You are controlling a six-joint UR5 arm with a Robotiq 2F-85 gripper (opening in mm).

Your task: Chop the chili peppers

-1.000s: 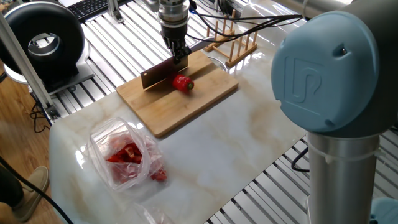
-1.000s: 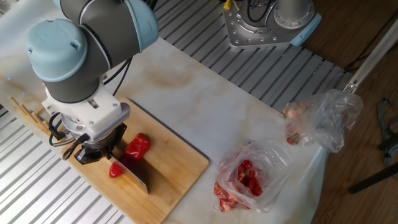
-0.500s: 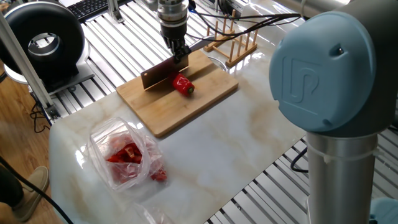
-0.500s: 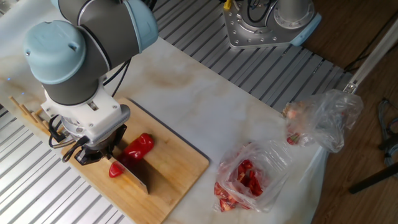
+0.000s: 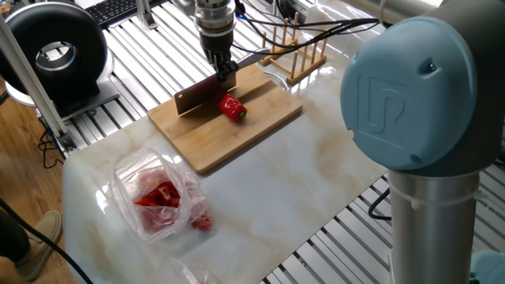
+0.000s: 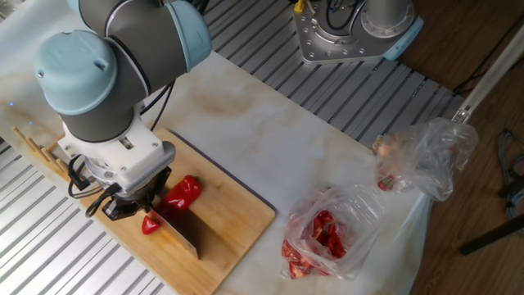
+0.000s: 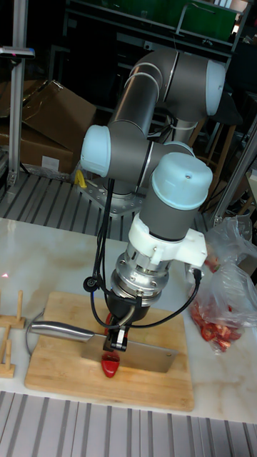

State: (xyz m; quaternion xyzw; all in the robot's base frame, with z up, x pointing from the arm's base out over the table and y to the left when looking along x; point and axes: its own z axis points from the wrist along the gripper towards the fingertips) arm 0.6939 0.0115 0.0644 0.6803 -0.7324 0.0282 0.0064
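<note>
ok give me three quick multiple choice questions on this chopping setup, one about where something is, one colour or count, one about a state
1. Where does the large chili pepper lie?
A. inside the plastic bag
B. on the wooden cutting board
C. on the bare marble table

2. How many red chili pieces lie on the board in the other fixed view?
A. two
B. five
C. none

3. What is the gripper doing?
A. hanging open over the bag
B. shut on the cleaver
C. shut on the wooden rack

Answers:
1. B, the pepper rests on the board beside the blade.
2. A, the big piece and a small cut piece sit on either side of the blade.
3. B, the fingers clamp the cleaver near where blade and handle meet, its blade over the board.
</note>
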